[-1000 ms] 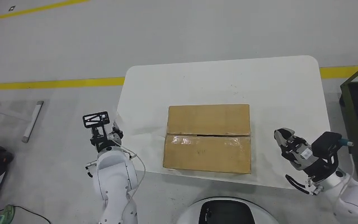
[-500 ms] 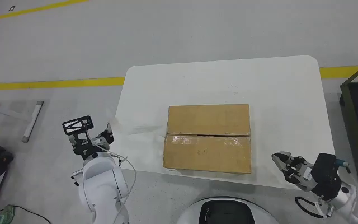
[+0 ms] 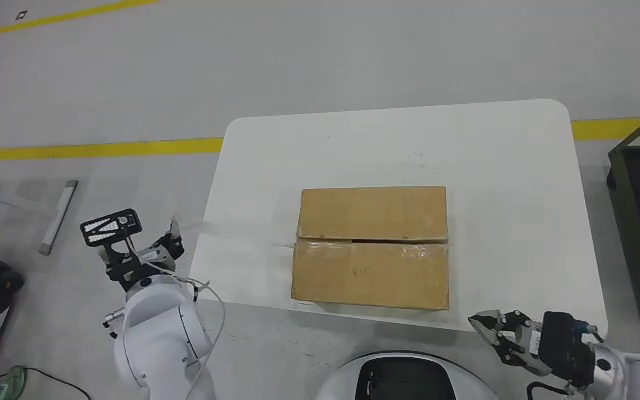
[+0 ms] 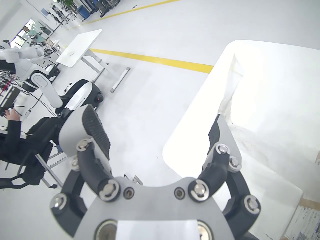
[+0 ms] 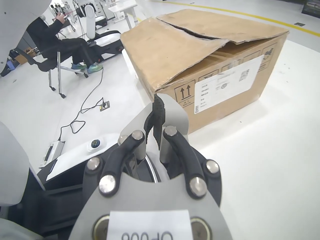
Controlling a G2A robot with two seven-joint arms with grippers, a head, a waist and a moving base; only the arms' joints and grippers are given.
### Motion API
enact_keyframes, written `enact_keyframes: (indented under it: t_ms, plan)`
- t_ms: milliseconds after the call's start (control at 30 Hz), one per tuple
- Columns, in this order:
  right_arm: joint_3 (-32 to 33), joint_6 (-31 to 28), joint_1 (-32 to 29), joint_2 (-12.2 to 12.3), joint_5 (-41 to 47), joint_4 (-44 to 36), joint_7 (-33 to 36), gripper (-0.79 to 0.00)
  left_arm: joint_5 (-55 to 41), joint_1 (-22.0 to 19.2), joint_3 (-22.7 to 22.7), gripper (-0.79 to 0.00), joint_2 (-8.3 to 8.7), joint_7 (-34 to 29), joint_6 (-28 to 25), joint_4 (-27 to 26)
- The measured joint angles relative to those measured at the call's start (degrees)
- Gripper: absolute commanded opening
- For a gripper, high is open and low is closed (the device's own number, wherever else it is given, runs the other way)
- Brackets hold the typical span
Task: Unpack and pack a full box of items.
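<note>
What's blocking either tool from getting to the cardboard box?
Nothing visible. Bare table lies between the box and the right tool; on the other side only a thin strip of tape trails from the left tool toward it.

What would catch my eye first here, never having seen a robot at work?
The brown box in the middle of the white table, its top flaps down with a split seam between them. Next, a clear tape strip clinging to one of the wide-open left fingers, just off the table's edge. The right fingers are shut, at the table's near edge.
</note>
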Motion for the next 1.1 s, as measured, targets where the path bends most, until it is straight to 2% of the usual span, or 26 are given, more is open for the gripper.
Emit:
enact_keyframes:
  t_ms: [333, 500, 667, 967, 1100]
  plan:
    - [-4.4, 0.0, 0.1, 3.6, -4.4, 0.7, -3.6, -0.785, -2.4, -1.2, 1.3, 0.000, -0.02, -0.4, -0.1, -0.9]
    - [-7.2, 0.0, 2.4, 4.7, -4.6, 2.5, -3.3, -0.785, -3.2, -2.0, 1.1, 0.000, 0.01, -1.2, 0.1, -1.1]
    - [-9.5, 0.3, 5.7, 5.0, -1.9, 4.1, -2.1, -0.785, -3.4, -3.0, 0.7, 0.000, 0.13, -1.8, -0.4, -0.9]
    - [-13.3, 6.1, 11.2, 4.8, 6.4, 5.5, 3.6, -0.785, -3.1, -4.0, 0.4, 0.000, 0.33, -1.8, -0.9, -0.2]
    - [-14.0, 8.2, 12.4, 4.8, 9.5, 6.0, 5.1, -0.785, -2.7, -4.1, 1.4, 0.000, 0.47, -1.6, -3.0, -0.7]
